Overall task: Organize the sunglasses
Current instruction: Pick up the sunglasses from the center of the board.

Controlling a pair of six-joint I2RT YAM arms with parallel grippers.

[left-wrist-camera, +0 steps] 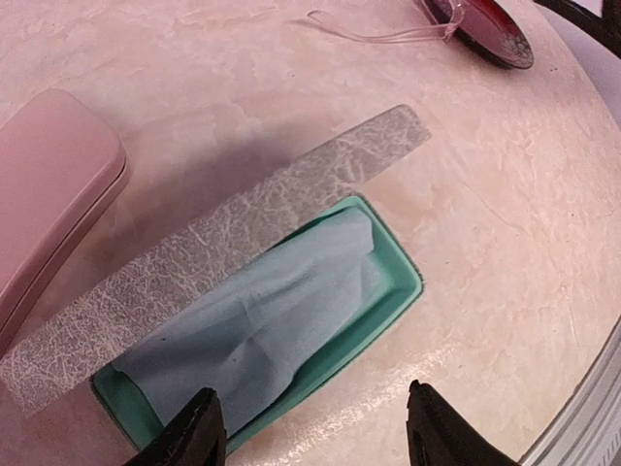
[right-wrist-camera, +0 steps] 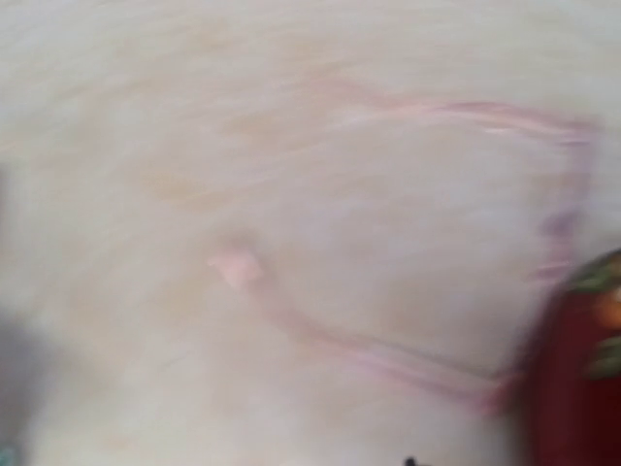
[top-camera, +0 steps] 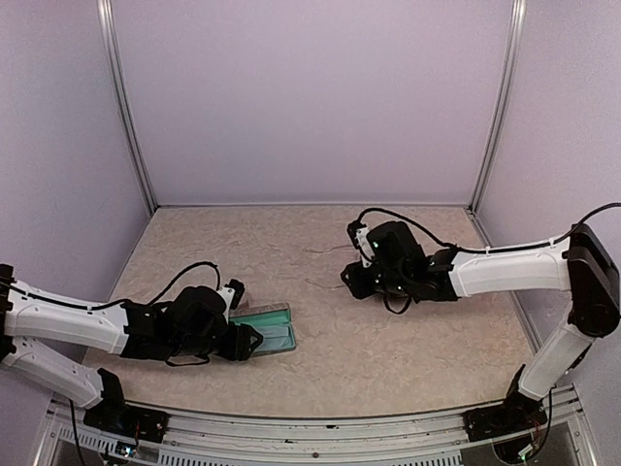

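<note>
The red sunglasses (left-wrist-camera: 485, 34) are lying unfolded on the table (top-camera: 408, 340), right of centre. Their slim pink arms (right-wrist-camera: 378, 359) are stretching leftward from the right gripper (top-camera: 352, 280), which is hovering over the lens end. The blurred wrist view is not showing whether its fingers are spread or touching the frame. Well apart to the left, the left gripper (left-wrist-camera: 310, 398) is holding its fingers clearly apart, gripping nothing, at the near wall of an open teal case (left-wrist-camera: 406, 283) containing a light-blue cloth (left-wrist-camera: 281, 320). A pink case (left-wrist-camera: 49, 194) is lying beside it.
</note>
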